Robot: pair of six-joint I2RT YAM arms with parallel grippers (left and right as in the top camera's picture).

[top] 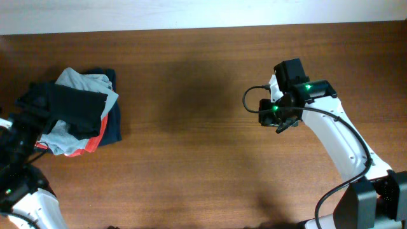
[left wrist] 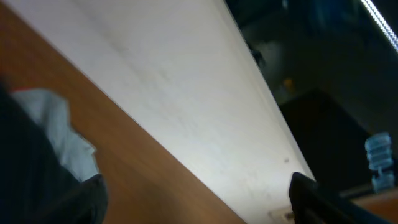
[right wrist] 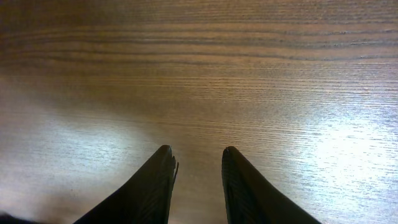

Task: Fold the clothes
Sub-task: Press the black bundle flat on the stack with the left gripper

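At the left end of the table [top: 191, 159], the black T-shirt [top: 77, 107] is seen draped atop a light grey-blue garment [top: 84, 81], an orange-red garment [top: 91, 144] and a navy garment [top: 113, 126]. It is judged light, limp and sag-prone; a hem or shoulder edge is best pinched. The left gripper [left wrist: 196, 186] is spread wide and empty. Further right, the right gripper [right wrist: 198, 158] is held slightly parted over bare wood, nothing gripped.

White arm links [top: 337, 143] w/ black joints [top: 289, 70], black cable [top: 245, 100], green LEDs [top: 308, 87].
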